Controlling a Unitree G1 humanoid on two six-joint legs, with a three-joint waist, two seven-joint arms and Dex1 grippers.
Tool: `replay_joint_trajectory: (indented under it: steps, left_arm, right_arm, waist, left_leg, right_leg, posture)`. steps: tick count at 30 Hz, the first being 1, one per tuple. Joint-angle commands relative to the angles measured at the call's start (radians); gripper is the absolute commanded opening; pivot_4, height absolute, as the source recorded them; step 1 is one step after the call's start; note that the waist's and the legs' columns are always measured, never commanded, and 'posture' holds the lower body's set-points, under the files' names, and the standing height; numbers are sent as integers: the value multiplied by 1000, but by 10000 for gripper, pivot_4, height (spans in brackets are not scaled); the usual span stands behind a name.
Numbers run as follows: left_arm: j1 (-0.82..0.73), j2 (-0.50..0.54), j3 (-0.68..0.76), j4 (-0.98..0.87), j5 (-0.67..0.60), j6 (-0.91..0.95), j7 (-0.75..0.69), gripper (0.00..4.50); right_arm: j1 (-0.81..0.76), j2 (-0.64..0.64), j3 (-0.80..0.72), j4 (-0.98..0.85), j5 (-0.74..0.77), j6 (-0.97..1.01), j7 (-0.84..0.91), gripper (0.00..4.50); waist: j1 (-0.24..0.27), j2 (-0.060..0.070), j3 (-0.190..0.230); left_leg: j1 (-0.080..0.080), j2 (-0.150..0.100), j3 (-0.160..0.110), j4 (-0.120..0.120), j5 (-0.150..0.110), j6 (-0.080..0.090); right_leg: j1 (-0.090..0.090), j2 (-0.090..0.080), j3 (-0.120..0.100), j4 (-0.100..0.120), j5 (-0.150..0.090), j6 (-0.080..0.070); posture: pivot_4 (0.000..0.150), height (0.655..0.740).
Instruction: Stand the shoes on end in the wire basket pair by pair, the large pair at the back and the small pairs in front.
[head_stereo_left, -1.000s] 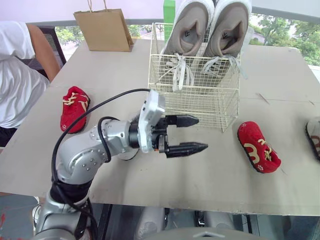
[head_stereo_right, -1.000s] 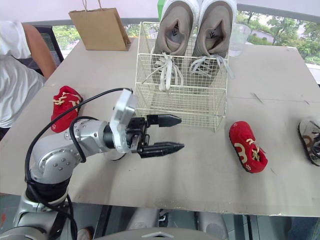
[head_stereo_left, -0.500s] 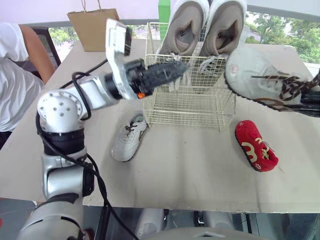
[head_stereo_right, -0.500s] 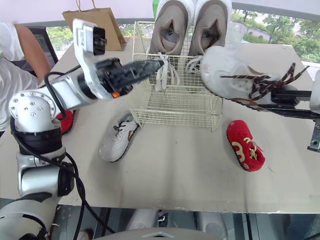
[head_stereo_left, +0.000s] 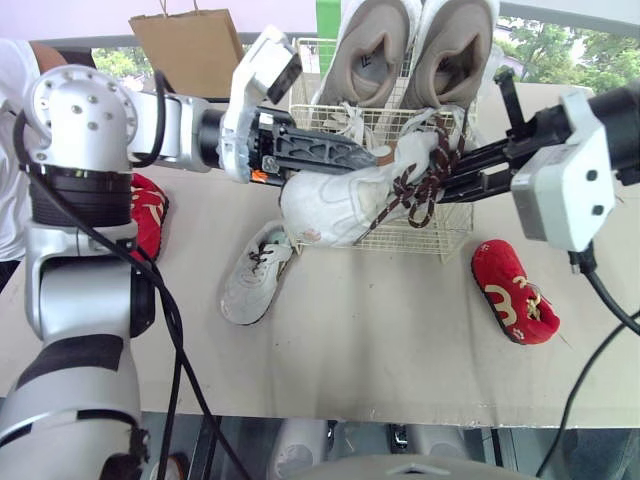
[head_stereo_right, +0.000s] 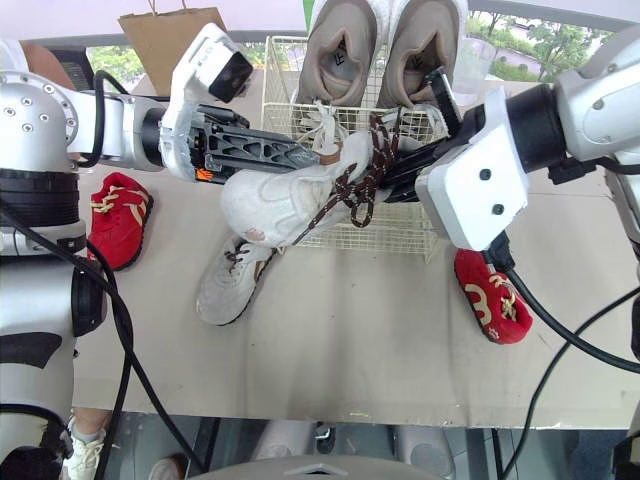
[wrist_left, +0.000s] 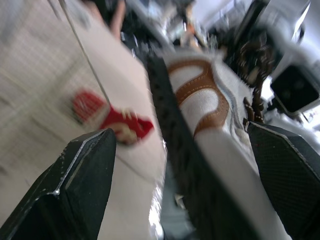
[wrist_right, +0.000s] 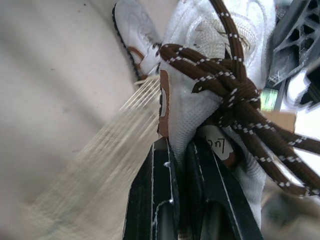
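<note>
1. Half a second ago the white shoe with brown laces (head_stereo_left: 345, 200) is off the right side of the wire basket (head_stereo_left: 440, 225). Now it hangs in the air over the basket's front-left part, toe pointing to the basket's left.
2. The right gripper (wrist_right: 180, 145) reaches in from the basket's right. Its fingers are clamped on the edge of the shoe's opening, and the knot of laces sits just beside them.
3. The left gripper (wrist_left: 180, 135), alone at the basket's front-left corner before, now meets the shoe from the basket's left. Its fingers are spread apart with the shoe's sole and side running between them. I cannot tell whether either pad touches the shoe.
4. Nothing else has moved.
   - The large grey pair (head_stereo_left: 378, 55) stands on end at the back of the basket.
   - The small white shoe (head_stereo_left: 255, 285) lies on the table (head_stereo_left: 380, 360) in front of the basket's left corner.
   - One red shoe (head_stereo_left: 512, 292) lies in front of the basket's right corner.
   - The second red shoe (head_stereo_left: 148, 215) lies well off to the basket's left.
5. The held shoe overlaps the basket's front rim in the head views. I cannot tell whether it touches the wire.
6. In front of the basket, bare tabletop runs between the small white shoe and the right-hand red shoe, down to the table's near edge.
7. A paper bag (head_stereo_left: 185, 50) stands behind the basket, to its left.
</note>
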Motion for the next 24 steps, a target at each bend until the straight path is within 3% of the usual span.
replay_joint_trajectory:
  steps: [1,4,5,8,11,13,18,20,24]
  left_arm:
    - [-29,3,-42,-25,42,26,-72,42411]
    - [-7,20,-78,-66,83,23,-118,35617]
    - [-2,18,-77,-67,92,22,-128,30149]
    - [17,17,-61,-77,118,8,-152,20241]
    - [45,1,20,-66,118,-10,-142,10084]
    - [83,-7,92,-81,114,-49,-123,5991]
    - [185,-77,326,-149,80,-161,14,5676]
    - [240,-114,382,-233,93,-243,64,5675]
    - [329,-194,417,-391,120,-381,147,5671]
  right_arm:
    - [-41,37,-11,41,-34,-70,20,232]
    - [-44,53,-16,53,-43,-89,30,0]
    - [-42,57,-22,54,-43,-81,28,0]
    - [-24,52,-45,33,-1,39,10,0]
    - [20,35,-91,19,35,155,-31,8487]
    - [67,15,-145,14,64,244,-77,17196]
    - [239,-46,-349,-65,311,666,-230,39869]
    - [283,-16,-439,-95,451,899,-382,40028]
    - [358,98,-532,-182,652,1167,-666,40028]
  waist:
    - [0,0,0]
    - [-3,0,0]
    - [-3,0,0]
    - [-3,0,0]
    - [-3,0,0]
    - [-3,0,0]
    - [3,0,0]
    - [2,0,0]
    - [-1,-1,-1]
  left_leg:
    - [-2,0,1,0,0,0]
    - [-2,-1,1,0,0,0]
    - [-2,-1,2,-1,0,0]
    - [-1,-1,1,-1,0,0]
    - [1,-1,2,0,0,0]
    - [1,-1,2,1,0,0]
    - [1,-1,1,2,0,0]
    - [1,-1,1,2,0,0]
    - [2,-1,1,1,0,0]
  right_leg:
    - [-2,-2,0,0,0,0]
    - [-2,-5,1,-1,0,0]
    - [-2,-5,0,-1,0,0]
    - [-2,-6,0,1,0,0]
    - [-2,-7,1,5,0,0]
    - [-2,-7,1,7,0,0]
    - [-1,-9,0,8,0,0]
    - [-1,-10,1,8,0,0]
    - [-1,-11,1,8,0,0]
  posture:
    - [1500,7400]
    - [1500,7400]
    - [1500,7400]
    - [1500,7400]
    - [1500,7400]
    - [1500,7400]
    - [1500,7400]
    - [1500,7400]
    - [1500,7400]
